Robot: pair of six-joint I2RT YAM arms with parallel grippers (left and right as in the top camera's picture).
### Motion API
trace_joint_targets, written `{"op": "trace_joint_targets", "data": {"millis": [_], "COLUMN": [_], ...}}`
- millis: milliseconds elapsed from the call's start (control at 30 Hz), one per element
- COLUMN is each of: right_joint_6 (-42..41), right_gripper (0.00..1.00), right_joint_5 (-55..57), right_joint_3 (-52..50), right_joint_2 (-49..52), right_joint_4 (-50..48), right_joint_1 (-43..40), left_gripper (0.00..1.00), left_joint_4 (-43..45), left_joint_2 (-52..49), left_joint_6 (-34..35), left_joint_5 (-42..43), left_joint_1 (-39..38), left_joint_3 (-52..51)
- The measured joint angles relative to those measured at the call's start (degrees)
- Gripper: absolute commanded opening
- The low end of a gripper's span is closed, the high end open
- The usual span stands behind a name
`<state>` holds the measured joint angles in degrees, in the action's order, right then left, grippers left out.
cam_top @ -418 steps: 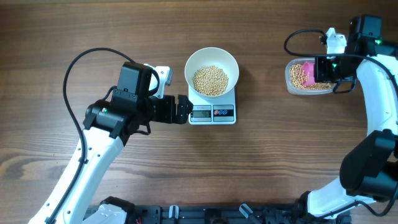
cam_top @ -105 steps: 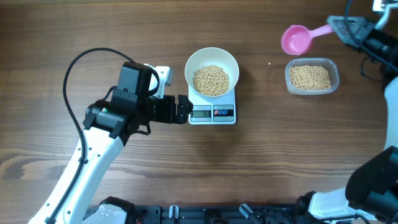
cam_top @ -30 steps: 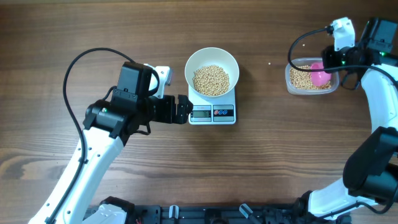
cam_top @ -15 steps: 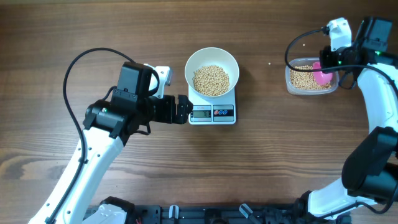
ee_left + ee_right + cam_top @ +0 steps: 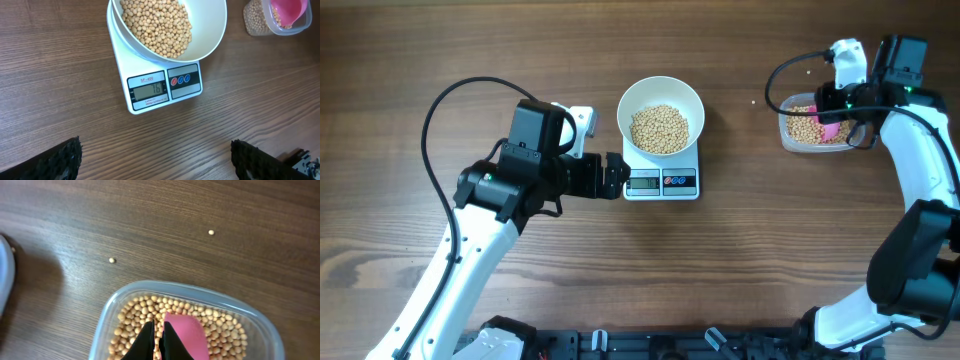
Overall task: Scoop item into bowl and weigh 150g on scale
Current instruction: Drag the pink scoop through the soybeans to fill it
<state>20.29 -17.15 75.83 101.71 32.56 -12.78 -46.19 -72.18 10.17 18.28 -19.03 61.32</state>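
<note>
Looking down on my wooden table [image 5: 770, 250]: my left arm [image 5: 510, 180] rests beside the scale [image 5: 661, 182], left jaws spread wide and empty, probably parked so its camera can read the display. On the scale stands the white bowl [image 5: 692, 100], partly filled with beans [image 5: 658, 128]. Well to the right, a clear tub [image 5: 785, 128] holds more beans. My right jaws, clamped on a pink scoop [image 5: 185, 332], dip it there, I judge for another load. Two stray beans [image 5: 112, 260] lie nearby.
</note>
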Motion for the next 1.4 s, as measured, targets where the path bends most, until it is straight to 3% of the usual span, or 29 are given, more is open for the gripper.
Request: {"op": "trace_joint_targets", "data": {"millis": [1000, 1400], "right_joint_6": [-10.7, -18.0], "right_gripper": [0.04, 0.04], "right_joint_5": [-6.9, -17.3], "right_joint_3": [0.0, 0.0], "right_joint_2": [0.5, 4.5], "right_joint_4": [2.6, 2.6], "right_joint_1": [-0.3, -8.5], "left_gripper": [1.00, 1.00], "left_joint_4": [0.0, 0.0], "left_joint_2": [0.0, 0.0], "left_joint_6": [0.0, 0.0], "left_joint_5": [0.0, 0.0], "left_joint_1": [0.0, 0.0], "left_joint_3": [0.0, 0.0]}}
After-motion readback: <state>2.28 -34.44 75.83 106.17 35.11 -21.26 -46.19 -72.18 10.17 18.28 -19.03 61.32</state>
